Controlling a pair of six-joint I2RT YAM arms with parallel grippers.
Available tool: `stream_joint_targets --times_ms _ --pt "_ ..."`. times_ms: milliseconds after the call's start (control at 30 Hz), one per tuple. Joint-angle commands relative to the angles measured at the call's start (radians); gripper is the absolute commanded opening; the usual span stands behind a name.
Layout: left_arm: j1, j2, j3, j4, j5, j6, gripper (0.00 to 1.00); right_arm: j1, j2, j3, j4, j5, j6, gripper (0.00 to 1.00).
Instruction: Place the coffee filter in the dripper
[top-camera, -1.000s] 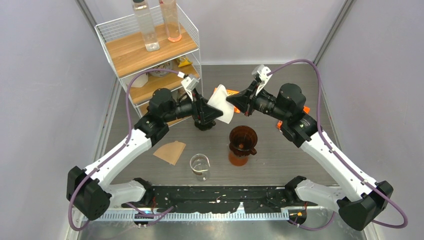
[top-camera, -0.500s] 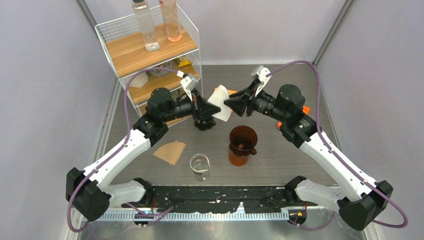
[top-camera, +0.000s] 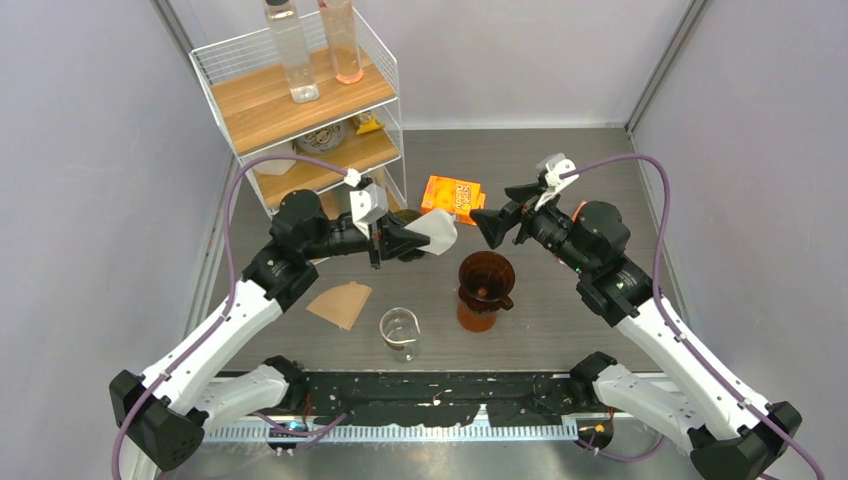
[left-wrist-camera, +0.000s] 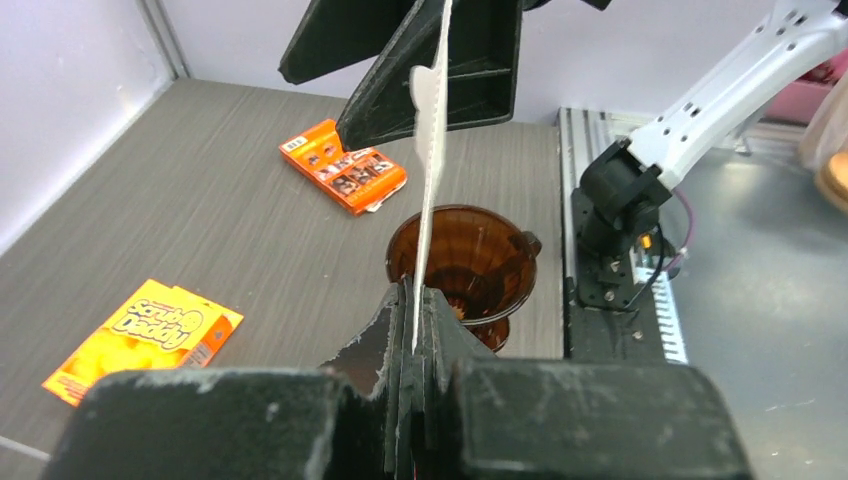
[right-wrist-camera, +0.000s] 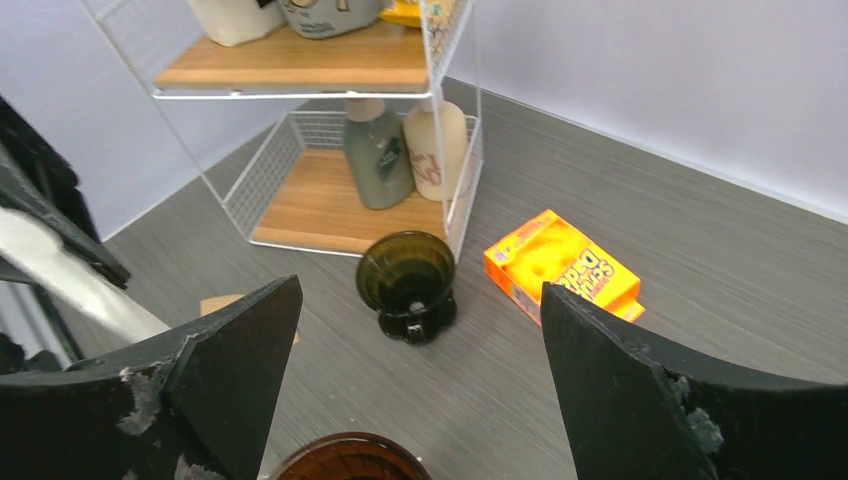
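Observation:
The white coffee filter (top-camera: 438, 230) hangs in the air just left of and above the amber dripper (top-camera: 486, 279), and my left gripper (top-camera: 418, 234) is shut on its left edge. In the left wrist view the filter (left-wrist-camera: 430, 160) stands edge-on between the closed jaws of that gripper (left-wrist-camera: 413, 300), with the amber dripper (left-wrist-camera: 468, 258) right behind it. My right gripper (top-camera: 497, 222) is open, empty and a short way right of the filter. Its wrist view shows the wide-apart gripper (right-wrist-camera: 420, 286), the filter (right-wrist-camera: 75, 283) at far left and the dripper's rim (right-wrist-camera: 340, 452) below.
A dark green dripper (right-wrist-camera: 407, 277) stands by the wire shelf (top-camera: 300, 100), which holds bottles. An orange sponge box (top-camera: 452, 194) lies behind the grippers, another orange box (left-wrist-camera: 342, 177) further right. A brown paper filter (top-camera: 342, 303) and a glass beaker (top-camera: 400, 331) sit near the front.
My right gripper let go of the white filter, opened wide and drew back to the right. My left gripper shut on the filter and now carries it alone.

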Motion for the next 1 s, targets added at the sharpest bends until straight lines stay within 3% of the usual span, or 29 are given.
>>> stream_joint_targets --times_ms 0,200,467,600,733,967 --pt "-0.003 0.003 0.017 -0.087 0.019 0.166 0.00 -0.013 -0.019 -0.040 0.029 0.060 -0.048 0.95" --pt "-0.003 0.055 0.054 -0.118 0.030 0.194 0.00 -0.014 -0.035 -0.069 0.061 -0.181 -0.110 0.95" --pt "-0.004 0.076 0.057 -0.085 0.004 0.163 0.00 -0.015 -0.037 -0.090 0.118 -0.314 -0.110 0.95" --pt "-0.002 0.076 0.056 -0.090 0.032 0.161 0.00 -0.014 -0.031 -0.094 0.132 -0.294 -0.107 0.95" --pt "-0.004 0.067 0.046 -0.086 0.042 0.161 0.00 -0.014 -0.016 -0.078 0.134 -0.171 -0.075 0.95" --pt "-0.003 0.071 0.046 -0.083 0.012 0.148 0.00 -0.014 0.008 -0.061 0.097 -0.189 -0.080 0.95"
